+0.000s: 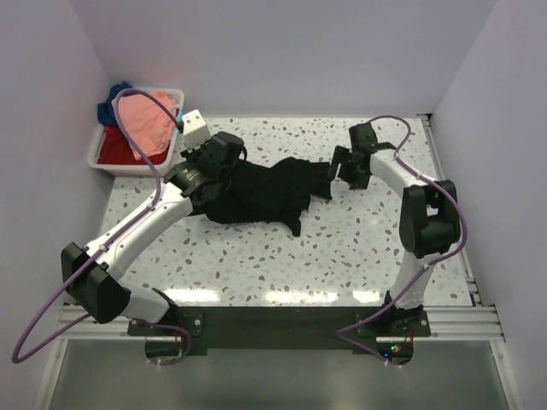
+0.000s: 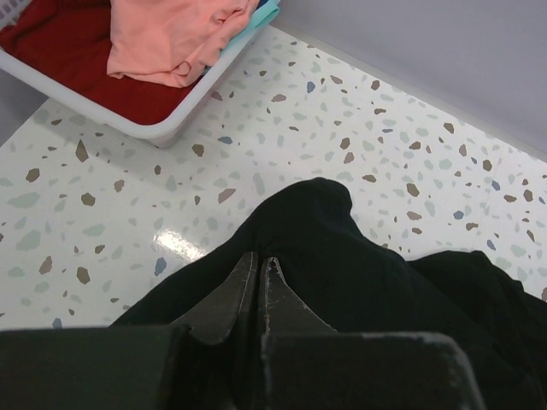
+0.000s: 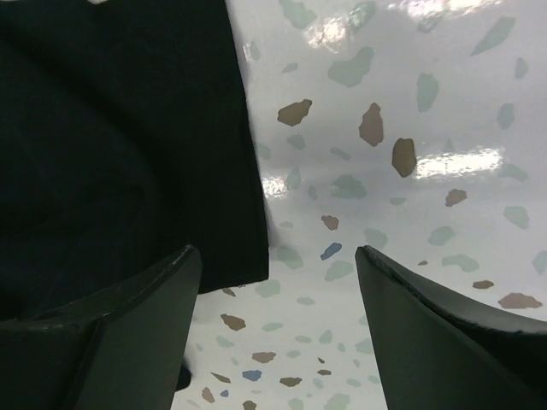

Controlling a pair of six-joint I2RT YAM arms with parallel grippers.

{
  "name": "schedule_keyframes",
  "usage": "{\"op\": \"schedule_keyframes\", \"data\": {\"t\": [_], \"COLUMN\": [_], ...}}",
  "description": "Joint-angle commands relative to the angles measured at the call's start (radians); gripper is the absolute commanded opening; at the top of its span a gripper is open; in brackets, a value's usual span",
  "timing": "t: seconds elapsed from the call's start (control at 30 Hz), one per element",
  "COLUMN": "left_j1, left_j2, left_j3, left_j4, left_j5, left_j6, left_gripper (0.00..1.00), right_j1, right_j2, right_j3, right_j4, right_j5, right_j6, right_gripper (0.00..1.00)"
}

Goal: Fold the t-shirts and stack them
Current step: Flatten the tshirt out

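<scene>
The black t-shirt (image 1: 256,192) lies crumpled across the middle of the speckled counter (image 1: 342,248), stretched roughly left to right between the two arms. Bare counter runs wide between the shirt and the arm bases, with a narrower strip between it and the back wall (image 1: 282,51). The side walls close in on both flanks, so the free room lies mostly on the near side.

The left end effector (image 2: 261,278) sits at the shirt's left end. Its fingers are pressed together, and black cloth bunches up at their tips and rises into a hump just beyond, so it is clamped on a fold of that shirt. Its own body hides the exact spot of the pinch.

The right end effector (image 3: 275,249) is at the shirt's right end, fingers spread apart. The shirt's straight edge runs down beside the left finger, and bare counter shows in the rest of the gap. Whether either finger touches the cloth cannot be told.

The white bin (image 1: 120,168) stands at the counter's far-left corner, against the left wall and near the left arm's wrist. The salmon-pink t-shirt (image 1: 145,115) is heaped on top in it. The red t-shirt (image 1: 120,147) lies beneath. The dark blue t-shirt (image 1: 107,107) shows only as a bit at the back, mostly covered.

The black shirt's sleeves and neck cannot be made out in the dark folds.
</scene>
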Motion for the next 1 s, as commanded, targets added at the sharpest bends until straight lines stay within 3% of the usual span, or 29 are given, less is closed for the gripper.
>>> {"op": "schedule_keyframes", "data": {"t": [0.0,0.3,0.73,0.8,0.9,0.97], "left_j1": [0.027,0.05,0.068,0.07,0.075,0.076], "left_j2": [-0.013,-0.013,-0.035,-0.041,-0.047,-0.05], "left_j3": [0.002,-0.015,-0.044,-0.048,-0.051,-0.054], "left_j4": [0.061,0.065,0.065,0.065,0.065,0.065], "left_j5": [0.008,0.051,0.061,0.058,0.056,0.054], "left_j6": [0.019,0.015,0.006,0.006,0.009,0.009], "left_gripper": [0.0,0.0,0.0,0.0,0.0,0.0], "right_j1": [0.061,0.13,0.153,0.156,0.163,0.166], "right_j2": [0.062,0.176,0.283,0.302,0.32,0.319], "right_j3": [0.091,0.192,0.234,0.242,0.257,0.257], "right_j4": [0.0,-0.09,-0.167,-0.176,-0.207,-0.213], "right_j5": [-0.024,0.033,0.099,0.107,0.117,0.122], "right_j6": [-0.05,-0.082,-0.079,-0.084,-0.082,-0.079], "right_gripper": [0.76,0.75,0.63,0.54,0.32,0.09]}}
